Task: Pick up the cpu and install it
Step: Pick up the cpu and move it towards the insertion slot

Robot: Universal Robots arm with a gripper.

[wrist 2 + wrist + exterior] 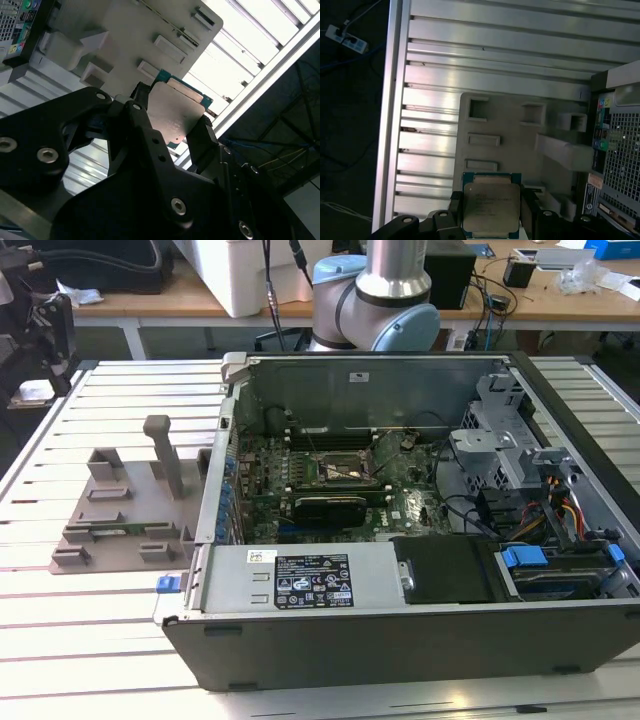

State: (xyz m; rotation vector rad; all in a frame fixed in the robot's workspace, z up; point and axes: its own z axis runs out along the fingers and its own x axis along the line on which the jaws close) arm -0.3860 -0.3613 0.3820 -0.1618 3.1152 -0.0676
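The cpu [491, 207], a flat square chip with a silver top plate and a thin green rim, sits between my gripper's [491, 212] two black fingers [456, 212]. In the second wrist view the same cpu [175, 112] is clamped on two opposite edges by the gripper [172, 119], which is shut on it. Beneath it in both wrist views lie the grey plastic holder block [520, 145] and the slatted metal table [470, 55]. The exterior view shows the open computer case [400, 630], with the board's socket [345, 468] near its middle.
The holder block [120, 525] with its upright post [165, 455] stands at the exterior view's left of the case. Cables, a drive cage [500, 440] and a black card [330, 508] crowd the case interior. The arm's base [375, 300] rises behind the case.
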